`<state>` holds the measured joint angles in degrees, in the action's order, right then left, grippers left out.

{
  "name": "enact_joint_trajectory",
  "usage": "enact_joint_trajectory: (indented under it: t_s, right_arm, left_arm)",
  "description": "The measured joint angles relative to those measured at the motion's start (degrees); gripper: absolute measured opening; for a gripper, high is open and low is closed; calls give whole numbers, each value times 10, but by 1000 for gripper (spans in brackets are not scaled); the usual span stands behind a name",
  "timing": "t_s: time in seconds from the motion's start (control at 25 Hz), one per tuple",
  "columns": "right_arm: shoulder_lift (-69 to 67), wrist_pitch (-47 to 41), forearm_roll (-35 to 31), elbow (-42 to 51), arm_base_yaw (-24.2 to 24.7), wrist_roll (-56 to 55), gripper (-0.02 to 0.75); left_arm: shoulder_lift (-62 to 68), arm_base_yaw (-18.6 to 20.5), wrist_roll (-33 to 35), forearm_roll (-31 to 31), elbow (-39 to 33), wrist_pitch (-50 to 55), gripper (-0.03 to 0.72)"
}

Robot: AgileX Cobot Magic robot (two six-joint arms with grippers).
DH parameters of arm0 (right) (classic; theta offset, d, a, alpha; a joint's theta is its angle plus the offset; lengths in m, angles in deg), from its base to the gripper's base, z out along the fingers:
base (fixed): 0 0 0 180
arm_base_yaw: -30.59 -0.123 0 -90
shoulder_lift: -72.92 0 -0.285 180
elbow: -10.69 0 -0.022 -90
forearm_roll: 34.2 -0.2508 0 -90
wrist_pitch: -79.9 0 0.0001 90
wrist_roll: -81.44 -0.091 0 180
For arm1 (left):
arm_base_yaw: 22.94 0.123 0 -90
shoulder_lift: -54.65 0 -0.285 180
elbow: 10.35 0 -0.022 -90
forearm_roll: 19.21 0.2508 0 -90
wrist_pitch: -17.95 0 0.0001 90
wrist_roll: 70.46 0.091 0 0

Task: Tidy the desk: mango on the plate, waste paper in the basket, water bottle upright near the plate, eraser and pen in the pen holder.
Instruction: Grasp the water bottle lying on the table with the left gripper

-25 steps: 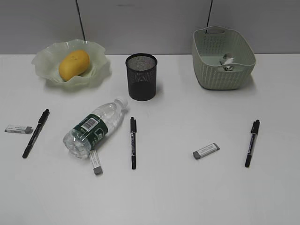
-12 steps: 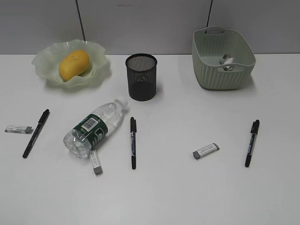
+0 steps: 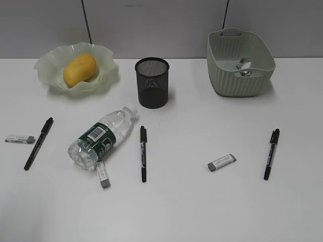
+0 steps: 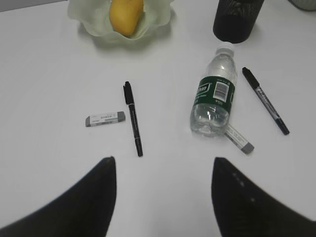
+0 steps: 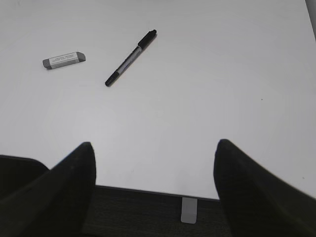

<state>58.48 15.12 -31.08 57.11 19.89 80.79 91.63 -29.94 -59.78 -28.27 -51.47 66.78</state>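
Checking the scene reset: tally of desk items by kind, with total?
Pens: 3
Erasers: 3
Water bottle: 1
Mango: 1
Plate: 1
Pen holder: 1
Basket: 1
Waste paper: 1
Total: 12

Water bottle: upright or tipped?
Tipped. The water bottle lies on its side on the desk, cap toward the pen holder.

A plain grey wall (image 3: 166,25) stood behind, split by two dark vertical seams. Light fell soft and even, leaving only faint shadows. In the right wrist view, dark floor (image 5: 148,215) showed below the near edge
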Motion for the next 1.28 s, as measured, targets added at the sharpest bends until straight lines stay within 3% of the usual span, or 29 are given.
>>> enact_joint_trajectory:
  t_s: [0.24,0.4,0.6,0.8,1.08,1.28]
  right_arm:
    - [0,0,1,1,0,0,584]
    - [0,0,2,1,0,0,584]
    - [0,0,2,1,0,0,584]
    - [0,1,2,1,0,0,584]
    - [0,1,2,1,0,0,584]
    - [0,1,2,1,0,0,584]
  left_arm:
    - [185,-39,22,-12,69,-33,477]
    - [325,-80,36,-12,132,-20,531]
    - [481,-134,38,-2,239,8,594]
    - [628,-175,38,7,372,86,609]
    - [792,-203,9,36,537,177,610]
    - [868,-206,3,44,603,187,614]
